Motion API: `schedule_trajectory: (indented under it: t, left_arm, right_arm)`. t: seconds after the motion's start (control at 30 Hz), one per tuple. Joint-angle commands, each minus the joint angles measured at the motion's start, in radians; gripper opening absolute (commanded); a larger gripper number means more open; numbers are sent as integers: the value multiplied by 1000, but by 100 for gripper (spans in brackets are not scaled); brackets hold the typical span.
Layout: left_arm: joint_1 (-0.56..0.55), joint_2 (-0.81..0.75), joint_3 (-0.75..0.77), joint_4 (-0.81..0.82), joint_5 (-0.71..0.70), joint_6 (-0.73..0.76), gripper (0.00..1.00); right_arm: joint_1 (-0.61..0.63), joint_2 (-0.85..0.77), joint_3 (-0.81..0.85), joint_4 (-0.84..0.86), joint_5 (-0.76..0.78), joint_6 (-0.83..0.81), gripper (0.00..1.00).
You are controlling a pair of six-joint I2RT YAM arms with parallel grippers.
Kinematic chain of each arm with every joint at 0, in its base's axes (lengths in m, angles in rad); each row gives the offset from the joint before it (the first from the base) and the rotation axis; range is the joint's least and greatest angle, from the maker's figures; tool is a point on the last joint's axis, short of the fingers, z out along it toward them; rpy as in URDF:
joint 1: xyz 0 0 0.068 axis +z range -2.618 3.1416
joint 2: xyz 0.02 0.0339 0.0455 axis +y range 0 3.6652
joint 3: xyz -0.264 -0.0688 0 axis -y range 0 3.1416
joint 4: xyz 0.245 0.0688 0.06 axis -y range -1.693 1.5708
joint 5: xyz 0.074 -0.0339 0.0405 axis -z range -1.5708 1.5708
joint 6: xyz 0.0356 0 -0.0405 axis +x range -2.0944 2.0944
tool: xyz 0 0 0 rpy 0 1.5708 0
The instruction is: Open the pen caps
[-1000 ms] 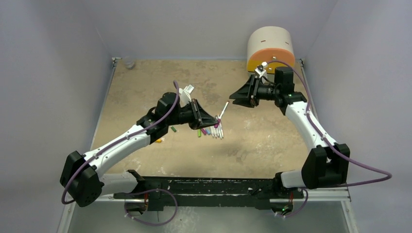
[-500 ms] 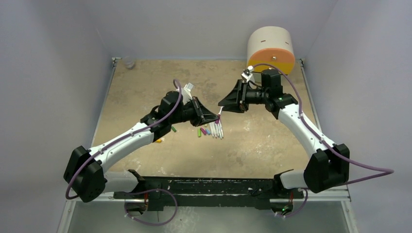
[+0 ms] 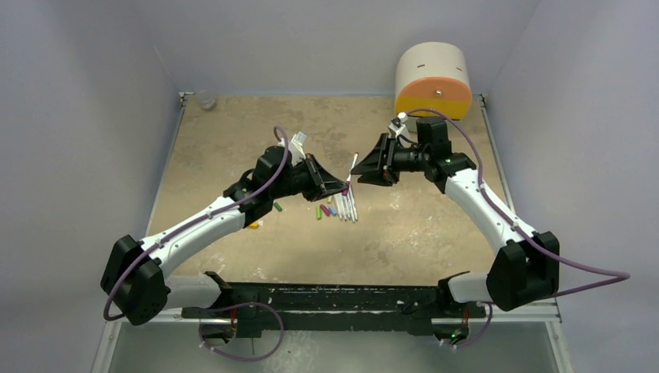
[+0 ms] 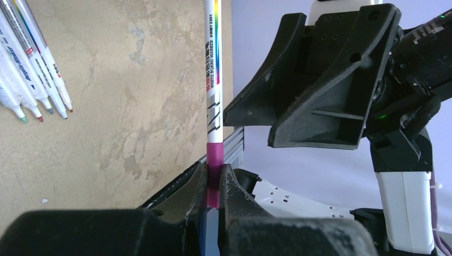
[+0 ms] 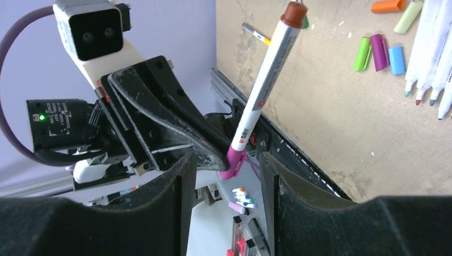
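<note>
Left hand [image 4: 213, 180] was clamped on the magenta cap [image 4: 215, 160] of a white pen [image 4: 214, 80], holding it up off the bench [image 3: 233, 132]. Right hand [image 3: 362, 169] stood with fingers apart just beside the barrel, not gripping it. Uncapped pens [image 3: 349, 208] and loose caps [image 3: 325, 210] lay below.

Slim white marker pen [image 4: 214, 80], magenta plastic cap [image 4: 214, 170] on, raised mid-scene, uncapped white pens [image 3: 347, 206] lying below, loose coloured caps [image 5: 379, 52] just left.
</note>
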Motion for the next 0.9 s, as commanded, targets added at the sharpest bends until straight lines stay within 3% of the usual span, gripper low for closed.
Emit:
schedule_trajectory:
  t: [0.0, 0.37, 0.5, 0.6, 0.67, 0.87]
  left_arm:
    - [-2, -33, 49, 52, 6, 6, 0]
    - [-5, -26, 48, 71, 49, -4, 0]
    - [-8, -16, 48, 75, 58, -4, 0]
    - [-10, -11, 46, 72, 63, -1, 0]
    - [-11, -7, 44, 70, 63, 0, 0]
    - [-11, 21, 39, 98, 83, -9, 24]
  right_arm:
    - [-4, 20, 1, 45, 23, -10, 49]
    - [-2, 108, 40, 140, 15, 36, 44]
    - [-2, 121, 44, 180, 3, 56, 28]
    - [-2, 122, 44, 205, -9, 72, 4]
    - [-2, 121, 47, 203, -13, 73, 0]
    - [-1, 104, 27, 222, -25, 91, 0]
